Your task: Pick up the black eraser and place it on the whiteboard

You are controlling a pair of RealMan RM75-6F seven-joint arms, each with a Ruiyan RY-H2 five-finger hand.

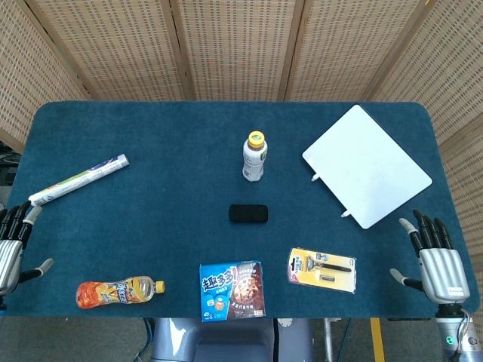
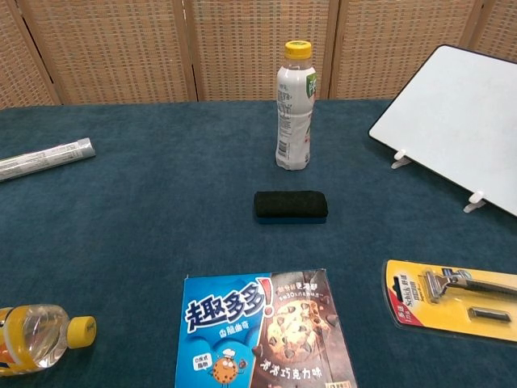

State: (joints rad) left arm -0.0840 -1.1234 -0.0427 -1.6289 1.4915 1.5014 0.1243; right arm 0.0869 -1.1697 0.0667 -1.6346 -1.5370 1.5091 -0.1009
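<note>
- The right hand (image 1: 436, 264) has started to move at the near right edge of the bench (image 1: 151, 128). Its fingers (image 1: 427, 228) are spread wide and hold nothing.
- The left hand (image 1: 9, 249) waits at the near left edge. Its fingers are spread too, and it holds nothing. Neither hand shows in the chest view.
- I think the right hand is just beginning its reach, while the left stays still.
- A cookie box (image 2: 262, 331) lies flat at the near middle of the bench. It is low, so a hand can pass over it.
- An orange drink bottle (image 1: 118, 291) lies on its side near the left hand. A razor in a yellow pack (image 2: 451, 297) lies flat near the right hand.
- The black eraser (image 2: 291, 205) lies flat in the middle of the bench, just past the cookie box. Nothing touches it, so its top and its long sides are free to grab.
- A white bottle with a yellow cap (image 2: 295, 106) stands upright just behind the eraser. I think it is the one thing a hand could knock over.
- The whiteboard (image 1: 367, 175) lies on the far right, well apart from the eraser. It rests on small white feet (image 2: 400, 158). Its white face is bare, so there is lots of room for the eraser.
- A rolled tube (image 1: 78, 180) lies far left, out of the way.
</note>
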